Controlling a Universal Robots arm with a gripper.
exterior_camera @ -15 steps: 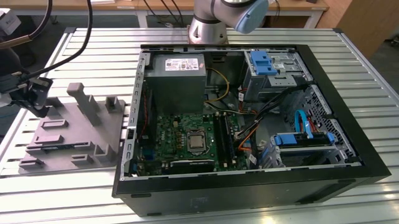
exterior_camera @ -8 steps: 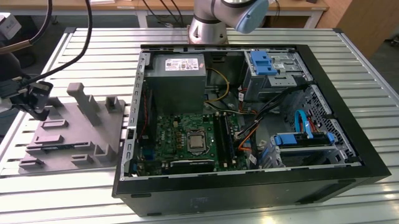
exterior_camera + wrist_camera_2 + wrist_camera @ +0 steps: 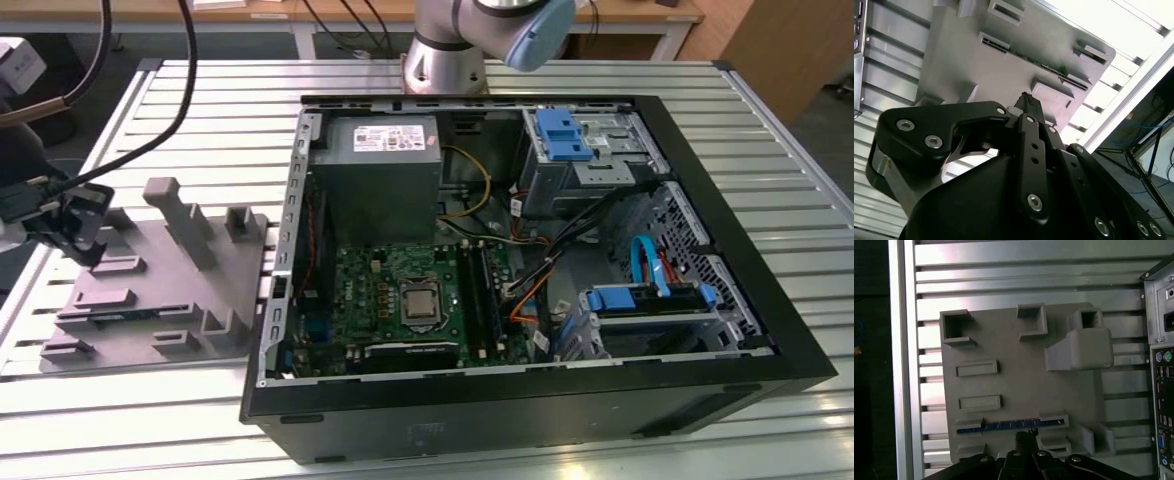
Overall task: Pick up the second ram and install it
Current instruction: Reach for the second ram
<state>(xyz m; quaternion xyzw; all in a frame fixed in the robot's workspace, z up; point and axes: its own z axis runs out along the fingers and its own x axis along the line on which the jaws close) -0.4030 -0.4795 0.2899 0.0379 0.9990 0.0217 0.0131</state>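
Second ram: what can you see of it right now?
The second ram shows as a thin, long, dark strip with a bluish-green edge. It stands on edge in a long slot of the grey holder plate, so little more than its upper edge is visible. Raised grey tabs flank both of its ends. It lies level and straight, seated in the plate and not yet picked up. The gripper hangs close over its middle. They do not touch.

Holder plate (image 3: 150, 290) sits on table (image 3: 774, 150) at the exterior view's left of computer case (image 3: 534, 412), second ram (image 3: 1004, 425) lying in its slot.
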